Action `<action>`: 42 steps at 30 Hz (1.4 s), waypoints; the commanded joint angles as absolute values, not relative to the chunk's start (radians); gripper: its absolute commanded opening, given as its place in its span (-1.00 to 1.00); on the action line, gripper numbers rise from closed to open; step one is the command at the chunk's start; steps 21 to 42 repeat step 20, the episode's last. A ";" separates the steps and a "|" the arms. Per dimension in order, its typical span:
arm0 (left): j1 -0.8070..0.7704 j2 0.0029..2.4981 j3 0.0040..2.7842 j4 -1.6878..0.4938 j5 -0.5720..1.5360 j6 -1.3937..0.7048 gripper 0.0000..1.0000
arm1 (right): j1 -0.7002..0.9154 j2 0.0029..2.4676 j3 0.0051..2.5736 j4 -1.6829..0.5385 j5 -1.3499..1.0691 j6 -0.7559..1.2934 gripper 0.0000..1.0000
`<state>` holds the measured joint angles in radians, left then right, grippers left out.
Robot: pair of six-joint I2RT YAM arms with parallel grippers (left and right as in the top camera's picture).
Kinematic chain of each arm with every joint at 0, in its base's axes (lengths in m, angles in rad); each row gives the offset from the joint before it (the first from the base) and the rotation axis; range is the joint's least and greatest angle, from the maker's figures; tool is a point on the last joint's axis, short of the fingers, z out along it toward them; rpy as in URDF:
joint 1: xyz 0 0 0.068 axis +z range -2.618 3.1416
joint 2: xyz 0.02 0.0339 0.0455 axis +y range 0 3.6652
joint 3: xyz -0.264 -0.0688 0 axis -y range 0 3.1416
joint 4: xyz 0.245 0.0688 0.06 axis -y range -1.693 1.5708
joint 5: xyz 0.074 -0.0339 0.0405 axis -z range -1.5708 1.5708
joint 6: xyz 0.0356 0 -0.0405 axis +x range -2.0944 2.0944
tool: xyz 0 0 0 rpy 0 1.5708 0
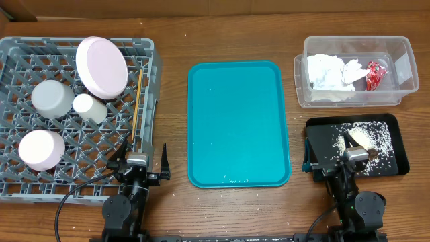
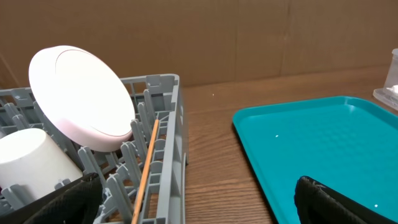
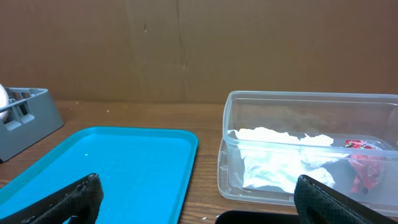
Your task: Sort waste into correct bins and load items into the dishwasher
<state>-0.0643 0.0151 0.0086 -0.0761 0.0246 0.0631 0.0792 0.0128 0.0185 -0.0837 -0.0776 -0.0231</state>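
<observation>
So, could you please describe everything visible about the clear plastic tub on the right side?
The clear tub is a rectangular box of transparent plastic with rounded corners and a stepped, flared rim, without a lid. It stands upright on the wooden table at the far right, beyond the black tray and beside the teal tray, narrowly apart from both. Crumpled white napkins and a red wrapper lie inside.

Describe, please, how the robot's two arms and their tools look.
The left arm and right arm are black, with round joint housings and a silver-grey block at each wrist. The left tool and right tool each have two flat black fingers, matte in the wrist views. A black cable loops beside the left arm; a green light shows on the right arm.
</observation>
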 commanded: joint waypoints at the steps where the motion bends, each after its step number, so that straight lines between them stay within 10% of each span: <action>1: -0.064 0.005 0.005 -0.078 0.018 0.086 1.00 | 0.083 0.003 0.008 -0.080 -0.069 -0.027 1.00; 42: -0.064 0.005 0.005 -0.078 0.018 0.086 1.00 | 0.083 0.003 0.008 -0.080 -0.069 -0.027 1.00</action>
